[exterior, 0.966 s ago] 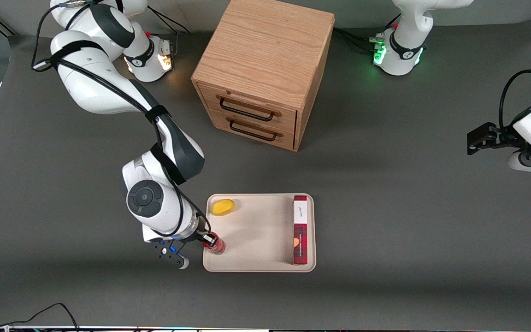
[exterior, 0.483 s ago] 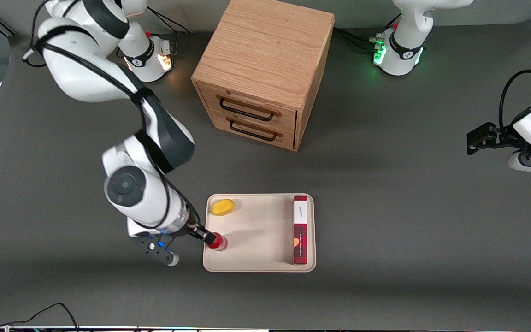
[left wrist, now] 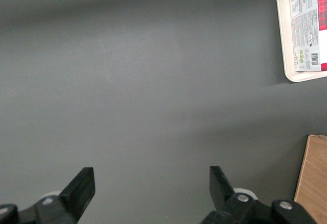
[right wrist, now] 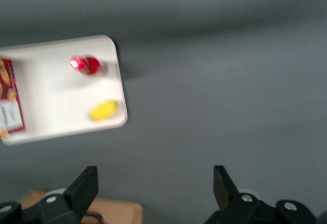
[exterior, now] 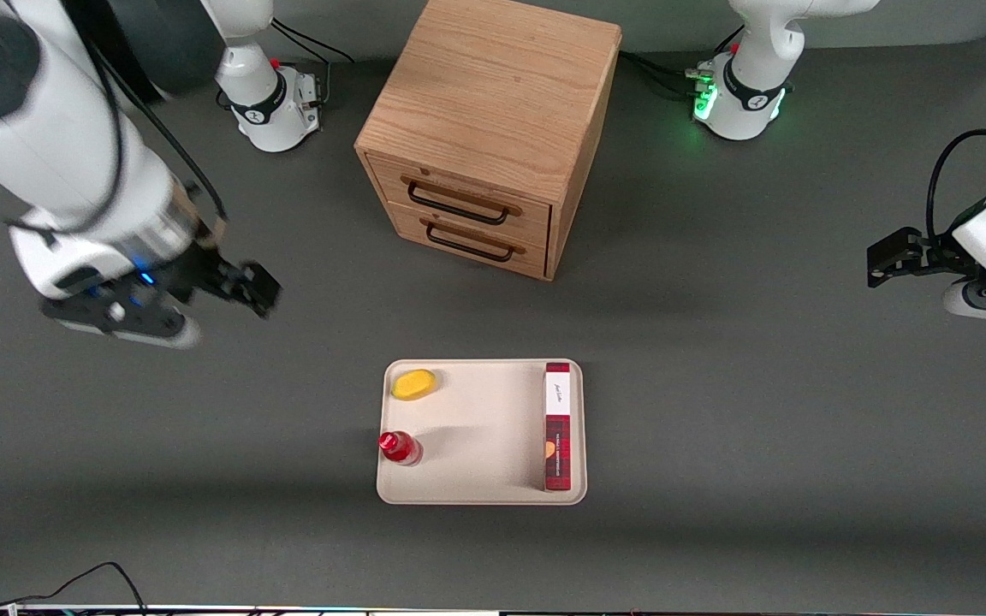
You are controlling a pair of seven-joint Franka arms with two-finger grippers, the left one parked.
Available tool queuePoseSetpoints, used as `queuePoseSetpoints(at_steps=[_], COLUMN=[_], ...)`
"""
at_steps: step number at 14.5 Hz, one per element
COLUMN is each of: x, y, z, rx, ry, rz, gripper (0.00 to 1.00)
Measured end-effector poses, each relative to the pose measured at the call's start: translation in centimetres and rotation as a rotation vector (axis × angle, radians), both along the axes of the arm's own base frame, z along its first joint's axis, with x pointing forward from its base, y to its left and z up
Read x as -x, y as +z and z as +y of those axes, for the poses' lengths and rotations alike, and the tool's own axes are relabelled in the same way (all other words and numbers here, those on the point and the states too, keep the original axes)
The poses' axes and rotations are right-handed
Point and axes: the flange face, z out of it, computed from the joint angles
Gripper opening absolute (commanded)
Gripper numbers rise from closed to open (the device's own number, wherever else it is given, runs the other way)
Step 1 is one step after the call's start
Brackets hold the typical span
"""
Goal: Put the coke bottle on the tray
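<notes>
coke bottle [exterior: 398, 447] upright on tray [exterior: 476, 479], at tray edge toward working arm's end, untouched. tray lower centre of front frame on grey bench [exterior: 715, 385]. yellow item [exterior: 413, 384] in tray corner, farther from front camera than bottle. red plaid box [exterior: 557, 428] along tray edge toward parked arm's end. gripper [exterior: 240, 287] upper left of front frame, raised, well apart from tray; fingers [right wrist: 84, 185] spread wide, holding nothing. wooden drawer cabinet [exterior: 493, 128] top centre.

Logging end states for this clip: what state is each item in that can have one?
coke bottle: upright on the tray, released.
tray: flat on the table, loaded.
gripper: open, empty, raised clear of the tray toward the working arm's end.
drawer cabinet: both drawers shut.
plaid box: lying on the tray.
</notes>
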Motion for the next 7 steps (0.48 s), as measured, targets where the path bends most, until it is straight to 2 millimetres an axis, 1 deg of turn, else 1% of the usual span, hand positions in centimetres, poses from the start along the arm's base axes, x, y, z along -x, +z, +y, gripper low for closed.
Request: queuePoseSetpoints(at_steps=[1,3,4,5,6,7], x=[1.1,3.0,3.8,4.8,5.8,6.7], y=[0.8,1.2,1.0,0.3,-0.8,-2.1], z=[-2.1,-8.1,-11.5,-14.2,-15.9,-16.7], rx=[0.001,-0.033,-0.057,-0.071,-0.079,-0.079], ry=[0.022,0.049,0.050,0.044,0.035,0.029], rz=[0.024,0.074,0.081,0.079,0.073,0.065], gripper=[1.00,1.00,1.00,1.00,1.00,1.00])
